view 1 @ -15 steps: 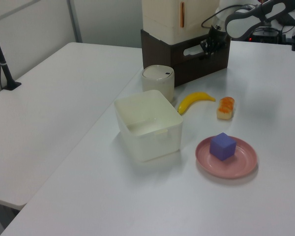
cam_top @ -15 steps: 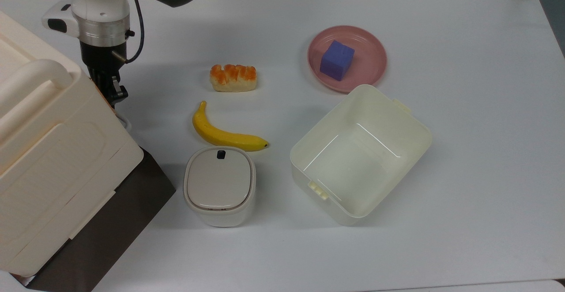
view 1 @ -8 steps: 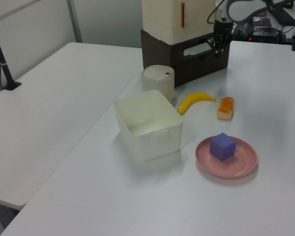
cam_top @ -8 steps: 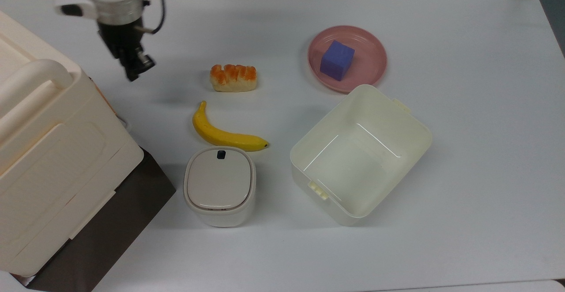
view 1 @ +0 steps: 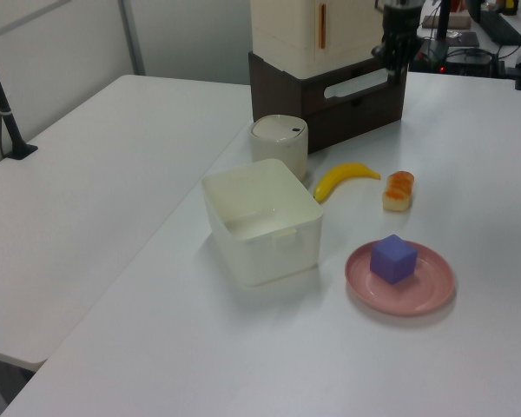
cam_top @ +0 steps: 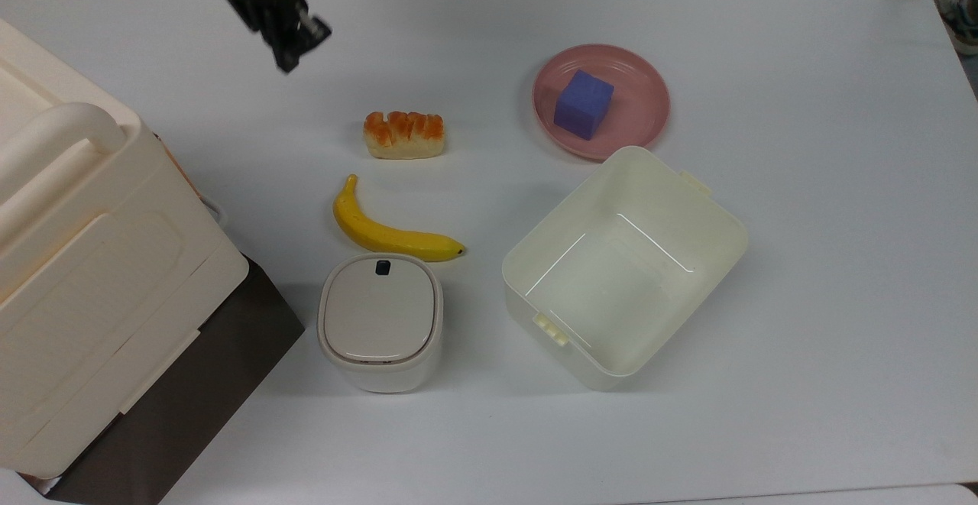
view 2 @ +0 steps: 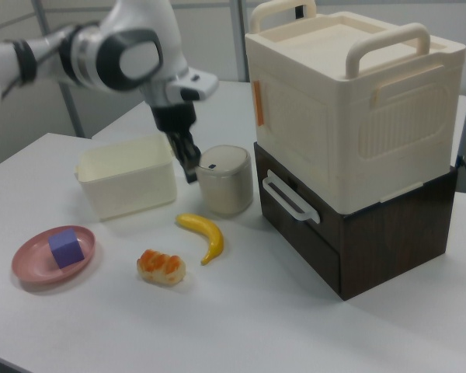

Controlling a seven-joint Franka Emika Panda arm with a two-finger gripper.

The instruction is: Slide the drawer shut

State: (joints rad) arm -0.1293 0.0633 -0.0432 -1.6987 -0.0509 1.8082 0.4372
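The drawer (view 2: 299, 225) is the upper dark brown front of a low cabinet, with a white loop handle (view 2: 290, 200). It sits flush with the cabinet face under a cream lidded box (view 2: 349, 101). In the left view the drawer (view 1: 358, 102) is at the back. In the top view a bit of its handle (cam_top: 218, 211) peeks out at the left. My gripper (cam_top: 289, 63) hangs in the air with nothing in it and its fingers together, well away from the handle. It also shows in the right view (view 2: 189, 169) and in the left view (view 1: 397, 59).
On the white table lie a banana (cam_top: 390, 234) and a bread piece (cam_top: 403, 134). A small lidded canister (cam_top: 380, 322) and an open cream bin (cam_top: 603, 375) stand nearby. A pink plate (cam_top: 646, 108) carries a blue cube (cam_top: 583, 104).
My gripper has left the drawer handle, rising and moving toward the top view's upper right. The drawer front and the other things have not visibly moved.
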